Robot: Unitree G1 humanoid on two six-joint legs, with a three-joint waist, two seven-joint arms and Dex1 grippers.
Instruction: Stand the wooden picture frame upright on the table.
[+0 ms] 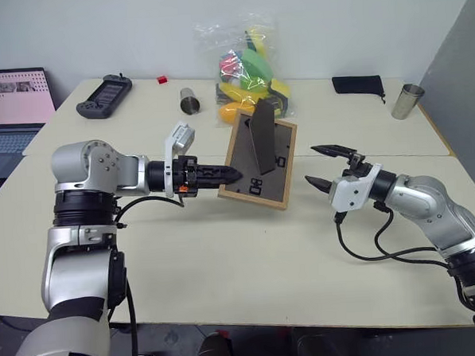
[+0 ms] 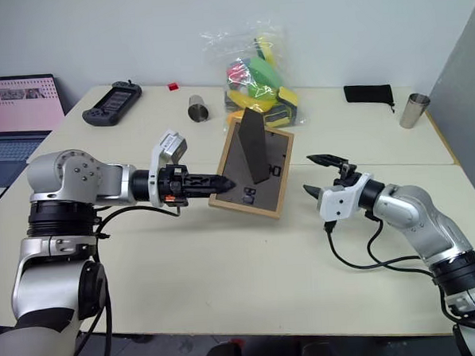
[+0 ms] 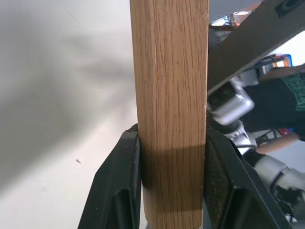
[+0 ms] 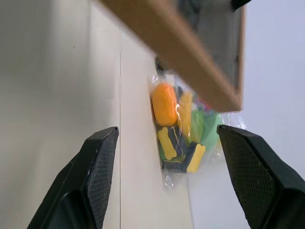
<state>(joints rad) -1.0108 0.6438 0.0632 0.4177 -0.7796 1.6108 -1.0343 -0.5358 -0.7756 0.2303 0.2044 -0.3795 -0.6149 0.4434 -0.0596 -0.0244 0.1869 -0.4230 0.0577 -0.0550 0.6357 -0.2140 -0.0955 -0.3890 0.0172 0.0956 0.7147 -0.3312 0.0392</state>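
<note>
The frame [image 1: 258, 165] is a small rectangle of light, grained wood with a flat dark grey-brown back panel carrying black markings; a dark fold-out stand [image 1: 261, 137] juts from that back. It is tilted with its back toward the camera, over the middle of the counter [image 1: 226, 258], a smooth cream top with a seam running across it; whether its lower edge touches the surface cannot be told. The left gripper [image 1: 231, 176] has its black jaws closed on the frame's left edge, the wood clamped between the textured inner pads [image 3: 217, 191]. The right gripper [image 1: 323, 167] hangs just right of the frame, apart from it, its pointed jaws spread wide and holding nothing. Near the far edge lies a crinkled clear bag [image 1: 248, 74] of bright plastic toys.
</note>
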